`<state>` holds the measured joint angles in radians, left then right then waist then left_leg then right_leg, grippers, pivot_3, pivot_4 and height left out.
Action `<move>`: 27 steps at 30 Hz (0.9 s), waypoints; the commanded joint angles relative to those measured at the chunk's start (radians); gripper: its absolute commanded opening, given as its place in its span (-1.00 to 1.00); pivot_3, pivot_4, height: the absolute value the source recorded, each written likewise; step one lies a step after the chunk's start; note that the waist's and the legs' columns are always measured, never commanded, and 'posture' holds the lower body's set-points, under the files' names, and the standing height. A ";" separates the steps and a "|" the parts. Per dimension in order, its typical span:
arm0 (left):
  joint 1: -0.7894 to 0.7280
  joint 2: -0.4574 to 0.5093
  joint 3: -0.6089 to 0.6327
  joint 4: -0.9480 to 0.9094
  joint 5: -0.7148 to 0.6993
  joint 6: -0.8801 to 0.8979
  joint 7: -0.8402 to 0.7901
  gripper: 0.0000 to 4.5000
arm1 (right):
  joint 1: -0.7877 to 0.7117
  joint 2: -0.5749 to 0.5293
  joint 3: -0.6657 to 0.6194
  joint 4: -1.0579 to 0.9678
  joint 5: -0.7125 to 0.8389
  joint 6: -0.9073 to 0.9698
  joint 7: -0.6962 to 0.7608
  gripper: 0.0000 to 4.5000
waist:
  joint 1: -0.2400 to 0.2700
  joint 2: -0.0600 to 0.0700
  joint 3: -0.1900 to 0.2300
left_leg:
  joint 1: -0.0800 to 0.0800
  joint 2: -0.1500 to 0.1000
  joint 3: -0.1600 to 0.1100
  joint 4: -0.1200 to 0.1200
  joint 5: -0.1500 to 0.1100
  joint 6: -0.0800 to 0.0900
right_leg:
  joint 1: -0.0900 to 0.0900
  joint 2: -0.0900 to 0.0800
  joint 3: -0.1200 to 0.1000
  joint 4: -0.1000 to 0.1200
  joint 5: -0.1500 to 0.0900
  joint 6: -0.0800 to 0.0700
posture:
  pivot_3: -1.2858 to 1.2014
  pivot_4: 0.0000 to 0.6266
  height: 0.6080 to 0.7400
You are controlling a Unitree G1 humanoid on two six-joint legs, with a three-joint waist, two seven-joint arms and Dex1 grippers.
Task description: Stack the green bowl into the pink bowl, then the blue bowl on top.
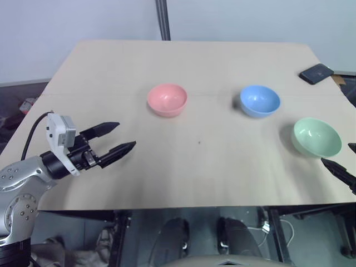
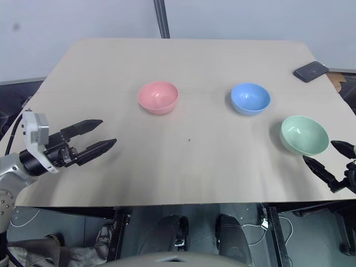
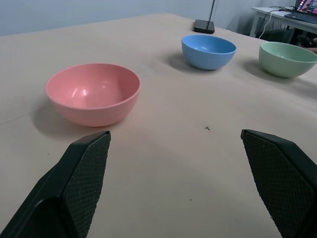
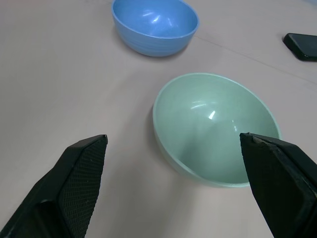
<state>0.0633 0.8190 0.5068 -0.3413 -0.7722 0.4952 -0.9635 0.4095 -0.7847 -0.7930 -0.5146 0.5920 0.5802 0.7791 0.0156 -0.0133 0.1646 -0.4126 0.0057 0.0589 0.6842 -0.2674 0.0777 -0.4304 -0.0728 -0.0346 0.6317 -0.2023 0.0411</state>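
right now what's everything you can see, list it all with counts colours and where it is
pink bowl: 1, salmon pink, upright on the table, the leftmost of the three bowls
blue bowl: 1, light blue, upright, right of the pink bowl
green bowl: 1, mint green, upright, near the table's right edge
table: 1, pale wood top, under everything
phone: 1, dark, flat at the far right corner
left gripper: 1, black fingers, open, over the table's near left part
right gripper: 1, black fingers, open, just short of the green bowl
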 commanded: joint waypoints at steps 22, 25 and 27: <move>-0.113 -0.110 -0.133 -0.170 -0.054 0.011 0.136 0.98 | -0.461 -0.005 0.506 0.208 -0.242 0.001 -0.145 1.00 | 0.004 0.000 0.000 | 0.002 -0.001 0.003 0.001 0.002 -0.003 | 0.000 0.001 0.001 0.004 0.000 0.000 | 0.03 -0.52 0.98; -0.146 -0.131 -0.169 -0.164 -0.032 -0.011 0.141 0.98 | -0.556 0.008 0.599 0.222 -0.245 0.025 -0.128 1.00 | 0.000 0.000 0.000 | 0.001 -0.001 0.003 0.001 0.002 -0.003 | -0.001 0.001 0.001 0.004 0.000 0.000 | 0.03 -0.52 0.98; -0.150 -0.150 -0.174 -0.151 0.000 -0.033 0.168 0.98 | -0.625 0.030 0.668 0.230 -0.256 -0.016 -0.098 1.00 | -0.005 0.000 0.000 | 0.001 -0.001 0.004 0.002 0.002 -0.003 | -0.001 0.002 0.002 0.004 0.000 0.000 | 0.03 -0.52 0.98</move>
<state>-0.0826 0.6797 0.3243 -0.4719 -0.7960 0.4986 -0.8202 -0.1694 -0.7643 -0.1569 -0.2693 0.3464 0.6029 0.6600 0.0106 -0.0135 0.1644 -0.4108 0.0049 0.0627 0.6857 -0.2650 0.0742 -0.4315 -0.0707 -0.0326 0.6358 -0.2017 0.0410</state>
